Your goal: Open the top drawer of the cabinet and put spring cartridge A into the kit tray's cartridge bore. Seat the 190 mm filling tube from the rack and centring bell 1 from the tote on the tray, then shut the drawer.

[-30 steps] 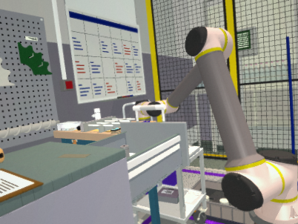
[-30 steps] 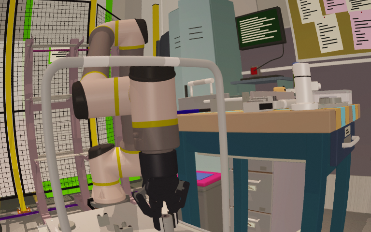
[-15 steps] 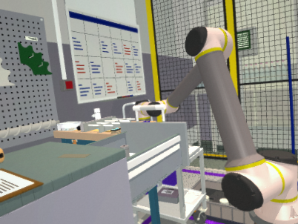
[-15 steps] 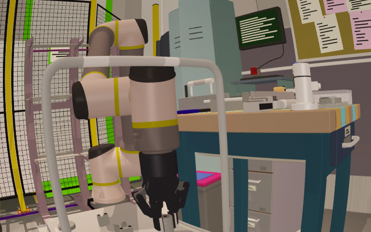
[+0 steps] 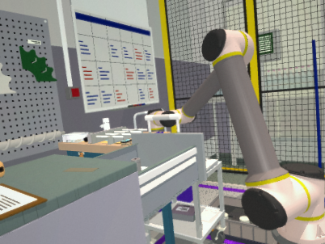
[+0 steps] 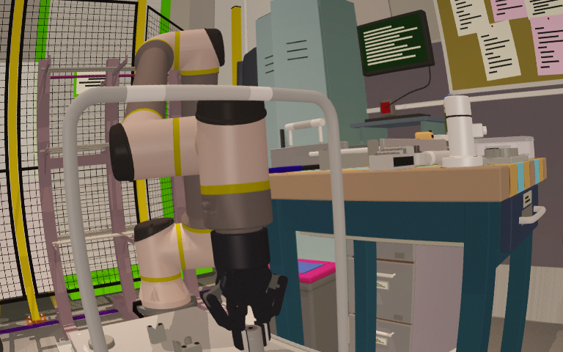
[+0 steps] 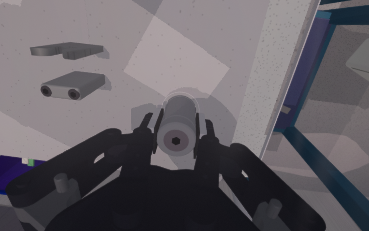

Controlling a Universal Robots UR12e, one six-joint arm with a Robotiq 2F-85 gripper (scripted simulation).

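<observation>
On the pale kit tray (image 7: 174,62) atop the cart, a grey spring cartridge (image 7: 177,125) stands upright with its hex-socket end toward the wrist camera. A thin ring around its base marks the cartridge bore. The cartridge is held in my gripper (image 7: 176,133), which is closed around its sides. The second side camera shows the gripper (image 6: 248,332) pointing straight down at the tray with the cartridge (image 6: 252,335) between the fingers. Two grey fixture blocks (image 7: 72,85) sit on the tray to the left. The cabinet drawers (image 6: 384,282) stand under the workbench to the right.
A pink-lidded tote (image 6: 311,270) sits on the floor beside the cabinet. The cart's white hoop handle (image 6: 199,93) arches over my wrist. The blue-legged workbench (image 6: 398,182) with clutter stands on the right. The tube rack (image 6: 83,153) stands by the mesh fence behind.
</observation>
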